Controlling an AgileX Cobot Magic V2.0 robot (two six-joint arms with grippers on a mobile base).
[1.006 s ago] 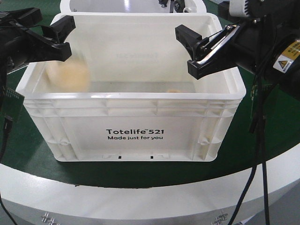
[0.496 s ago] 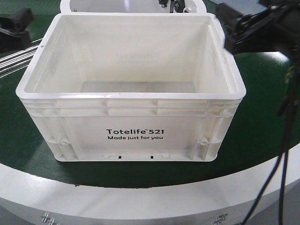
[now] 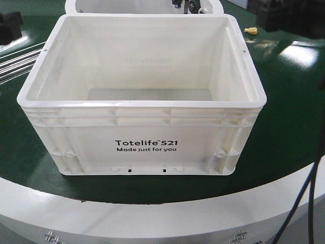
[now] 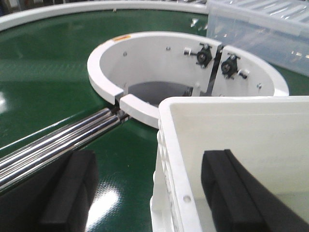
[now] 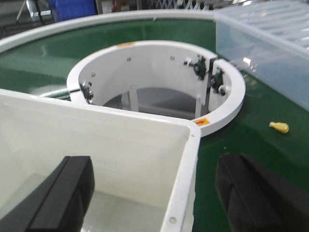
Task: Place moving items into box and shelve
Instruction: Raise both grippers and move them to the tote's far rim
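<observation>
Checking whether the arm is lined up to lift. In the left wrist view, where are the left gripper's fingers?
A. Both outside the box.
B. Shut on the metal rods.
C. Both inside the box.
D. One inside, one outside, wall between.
D: the left gripper is open, one finger inside the box and the other outside over the green surface, the box wall between them.

Surface: green belt | On it: box — mid-belt | small yellow piece — near box's right rear corner
</observation>
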